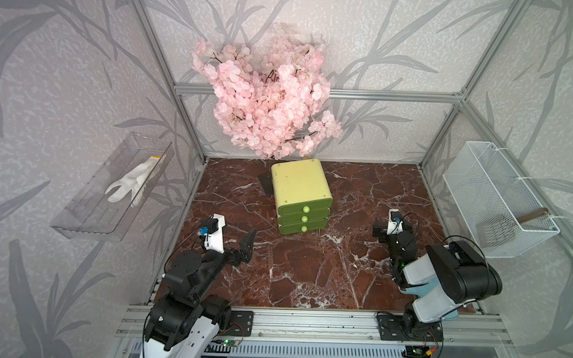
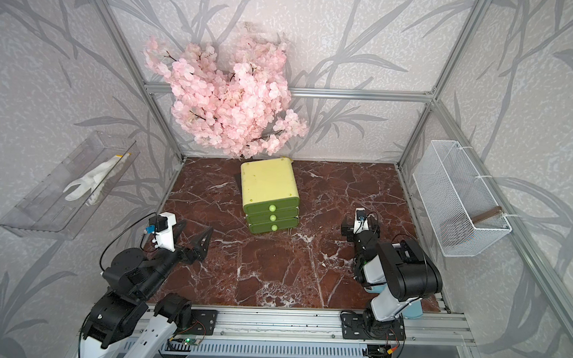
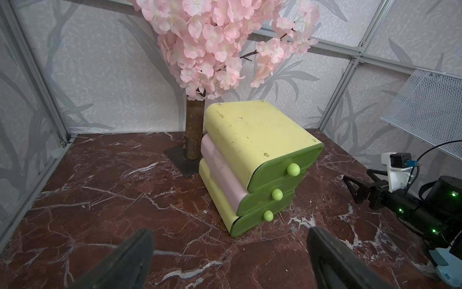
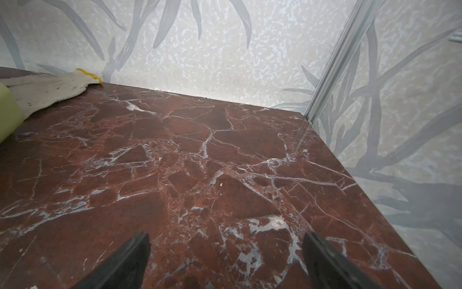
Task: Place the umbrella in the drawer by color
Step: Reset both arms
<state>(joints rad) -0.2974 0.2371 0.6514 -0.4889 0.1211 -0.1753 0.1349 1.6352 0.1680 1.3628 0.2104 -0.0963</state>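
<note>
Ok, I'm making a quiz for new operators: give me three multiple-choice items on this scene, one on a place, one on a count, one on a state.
1. Where does the drawer unit stand?
A) at the back, before the blossom tree
B) at the near edge
C) hung on a side wall

2. How many knobs does its front carry?
A) two
B) three
C) five

3. How do its drawers stand?
A) top one pulled out
B) bottom one removed
C) all shut

Answers: 1 A, the trunk rises just behind it; 2 B, one pale green knob per drawer; 3 C, all three sit flush.
</note>
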